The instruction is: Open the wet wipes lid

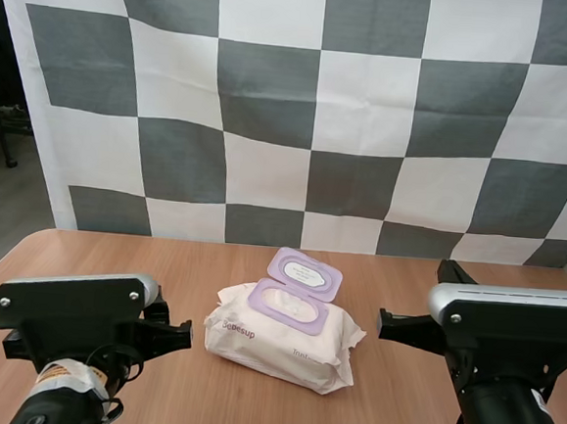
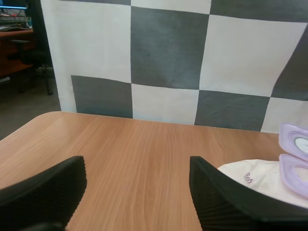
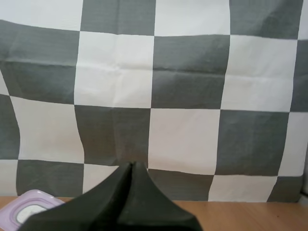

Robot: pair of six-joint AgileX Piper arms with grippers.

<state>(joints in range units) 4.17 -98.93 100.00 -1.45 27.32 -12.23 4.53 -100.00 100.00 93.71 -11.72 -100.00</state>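
Observation:
A cream pack of wet wipes (image 1: 281, 338) lies in the middle of the table. Its lilac lid (image 1: 305, 274) is flipped up and back, and the oval opening (image 1: 287, 305) below it is uncovered. My left gripper (image 2: 137, 192) is open, its two ribbed fingers wide apart over bare wood, with the pack (image 2: 262, 179) and the raised lid (image 2: 294, 143) just beside one finger. My right gripper (image 3: 131, 169) is shut on nothing, its fingers together as one dark wedge, with the lid (image 3: 30, 209) off to one side. In the high view the left arm (image 1: 82, 339) sits left of the pack, the right arm (image 1: 502, 362) right of it.
The wooden table (image 1: 191, 264) has a rounded far-left corner (image 2: 53, 115), and bare wood lies on both sides of the pack and behind it.

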